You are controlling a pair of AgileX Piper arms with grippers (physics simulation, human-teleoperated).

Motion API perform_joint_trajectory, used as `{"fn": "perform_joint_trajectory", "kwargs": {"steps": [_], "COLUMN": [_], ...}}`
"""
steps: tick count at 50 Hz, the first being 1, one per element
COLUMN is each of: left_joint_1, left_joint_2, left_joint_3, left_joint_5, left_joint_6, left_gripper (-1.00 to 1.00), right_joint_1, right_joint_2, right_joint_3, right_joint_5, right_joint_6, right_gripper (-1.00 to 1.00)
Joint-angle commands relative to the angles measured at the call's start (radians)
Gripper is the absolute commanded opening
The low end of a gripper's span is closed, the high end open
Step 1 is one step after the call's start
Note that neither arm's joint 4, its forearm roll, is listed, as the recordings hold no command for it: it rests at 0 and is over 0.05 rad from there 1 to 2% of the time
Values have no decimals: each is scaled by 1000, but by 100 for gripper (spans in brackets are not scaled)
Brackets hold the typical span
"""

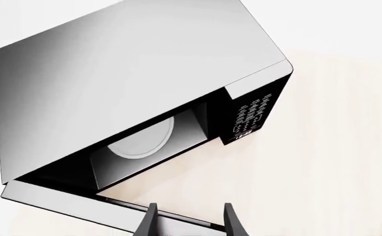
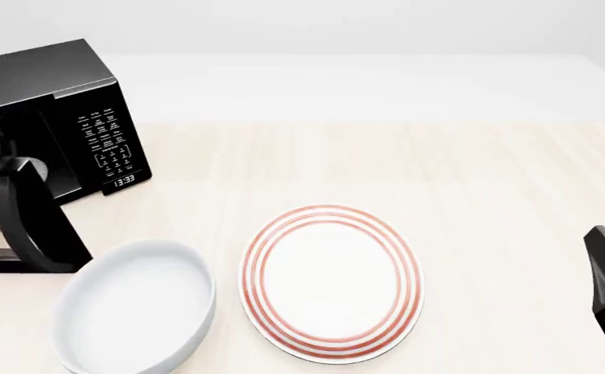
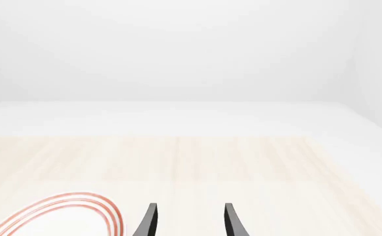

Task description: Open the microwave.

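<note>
The microwave (image 2: 58,93) is a glossy black box at the table's far left, with a white-lettered keypad (image 2: 107,144) and a clock display. In the left wrist view its door (image 1: 59,195) is swung open, showing the cavity and the white turntable plate (image 1: 142,140). My left gripper (image 1: 189,222) is open, its fingers standing on either side of the door's outer edge bar. The left arm (image 2: 32,226) stands in front of the microwave's opening. My right gripper (image 3: 189,222) is open and empty, low at the table's right edge (image 2: 599,241), far from the microwave.
A white bowl (image 2: 136,308) sits at the front left, next to the left arm. A white plate with red rings (image 2: 332,282) lies at the front centre; its rim also shows in the right wrist view (image 3: 66,214). The table (image 2: 438,171) is light wood.
</note>
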Motion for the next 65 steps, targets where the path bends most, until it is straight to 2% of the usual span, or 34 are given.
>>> {"fn": "perform_joint_trajectory", "kwargs": {"steps": [1, 37, 65], "left_joint_1": [4, 20, 67], "left_joint_2": [-10, -115, -238], "left_joint_3": [47, 136, 184], "left_joint_5": [12, 30, 104], "left_joint_6": [3, -8, -5], "left_gripper": [100, 100, 100], "right_joint_1": [0, 0, 0], "right_joint_2": [0, 0, 0], "right_joint_3": [0, 0, 0], "right_joint_5": [0, 0, 0], "right_joint_6": [0, 0, 0], "right_gripper": [100, 100, 100]}}
